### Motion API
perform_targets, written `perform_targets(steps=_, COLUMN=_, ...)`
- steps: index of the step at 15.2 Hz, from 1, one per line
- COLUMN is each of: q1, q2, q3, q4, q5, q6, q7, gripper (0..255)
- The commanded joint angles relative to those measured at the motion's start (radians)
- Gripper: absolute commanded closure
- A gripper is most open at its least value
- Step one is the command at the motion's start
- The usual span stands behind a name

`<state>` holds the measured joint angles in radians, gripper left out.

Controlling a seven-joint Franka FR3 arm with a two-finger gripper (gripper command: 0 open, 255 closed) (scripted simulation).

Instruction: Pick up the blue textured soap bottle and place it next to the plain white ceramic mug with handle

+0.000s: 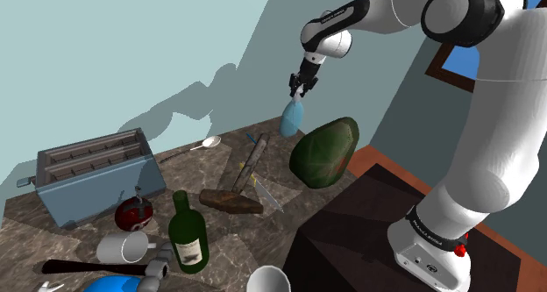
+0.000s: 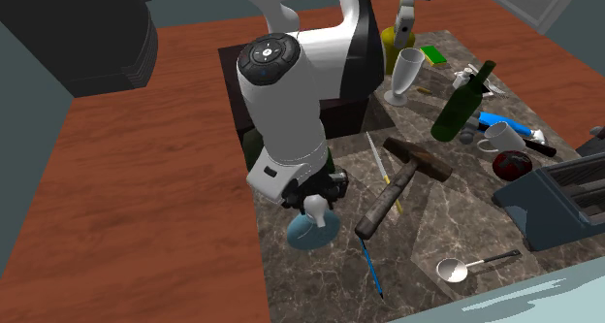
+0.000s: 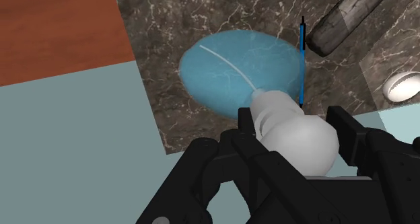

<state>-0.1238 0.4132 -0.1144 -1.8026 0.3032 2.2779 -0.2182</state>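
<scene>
The black two-finger gripper [image 3: 293, 125] clamps the white pump neck of the pale blue, teardrop-shaped soap bottle [image 3: 235, 68]. The bottle hangs below the gripper over the far corner of the dark marble countertop [image 3: 168, 27], beside a thin blue pen [image 3: 301, 61]. The plain white handled mug [image 1: 123, 246] lies on its side well apart, at the near left by a green glass wine bottle [image 1: 187, 233].

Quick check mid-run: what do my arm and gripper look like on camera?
The arm is glossy white with rounded links, dark joints and small dark lettering near its base. The gripper is all black, with two blocky fingers.
</scene>
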Motion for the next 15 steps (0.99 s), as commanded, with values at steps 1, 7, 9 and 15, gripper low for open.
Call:
perform_targets(steps=1, q1=0.001, q2=-0.014, q3=-0.003, q4=0.007, q5=-0.006, q6=-0.020, q7=0.007, gripper=255)
perform_targets(steps=7, q1=0.004, q2=-0.051, q3=-0.009, q4=0.036, q5=-0.022, q6=-0.084, q7=0.027, gripper=255)
perform_targets(steps=9, q1=0.004, q2=-0.062, q3=-0.011, q4=0.047, q5=-0.027, q6=-0.106, q7=0.033, gripper=255)
perform_targets(steps=15, q1=0.005, q2=-0.091, q3=-0.015, q4=0.087, q5=-0.041, q6=-0.173, q7=0.051, gripper=255)
